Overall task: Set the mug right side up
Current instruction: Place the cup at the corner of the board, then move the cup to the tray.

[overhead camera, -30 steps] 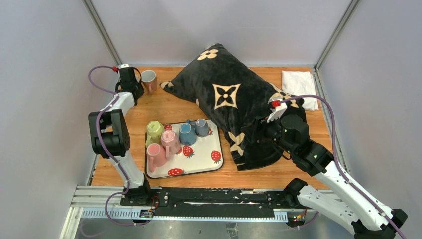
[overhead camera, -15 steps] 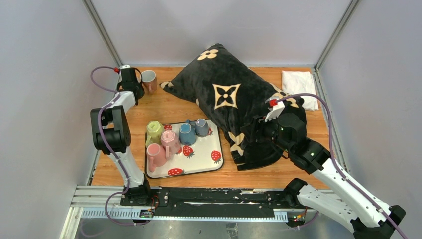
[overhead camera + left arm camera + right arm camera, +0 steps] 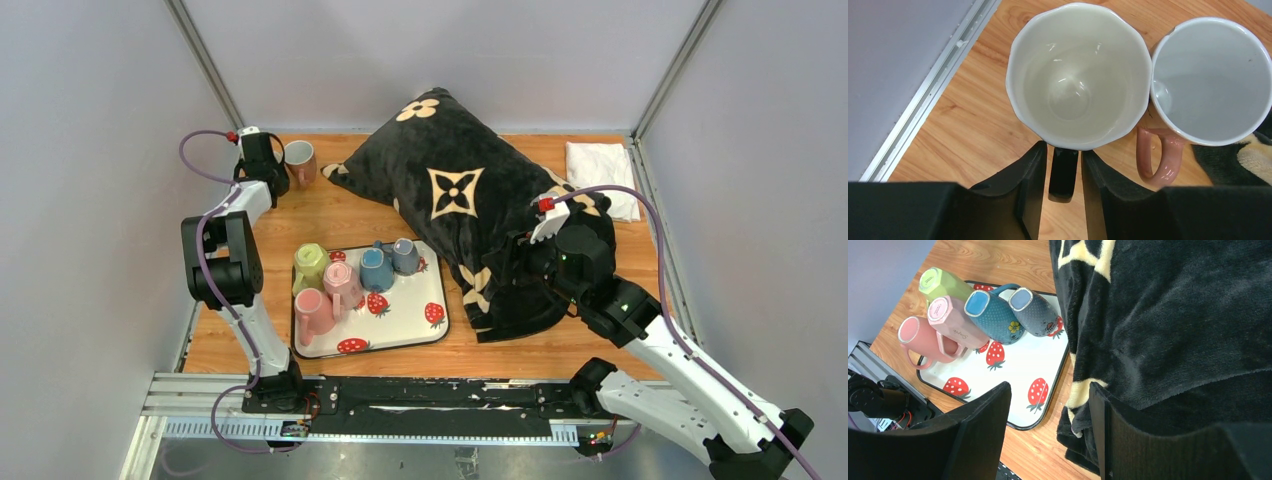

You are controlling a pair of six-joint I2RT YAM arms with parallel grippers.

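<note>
Top external view, nearest first: a strawberry-print tray (image 3: 412, 303) sits on the table (image 3: 340, 215) just beyond the arm bases. It carries five mugs, two pink (image 3: 312, 312), one green (image 3: 309, 264), one blue (image 3: 376, 268) and one grey-blue (image 3: 404, 255), with their bases turned up toward the camera. To its right, the right gripper (image 3: 1049, 395) hovers over the near edge of a black pillow (image 3: 450, 210); its fingers (image 3: 983, 430) are spread wide with nothing between them. A white cloth (image 3: 600, 165) lies at the far right corner.

At the far left corner, the white mug (image 3: 1078, 75) stands upright, mouth up, on the wood. A pink-handled mug (image 3: 1210, 80), also upright, touches its right side. The left gripper (image 3: 1064, 150) sits over the white mug's black handle (image 3: 1063, 172), its fingers (image 3: 1030, 180) flanking the handle with thin gaps on both sides, released rather than clenched.
</note>
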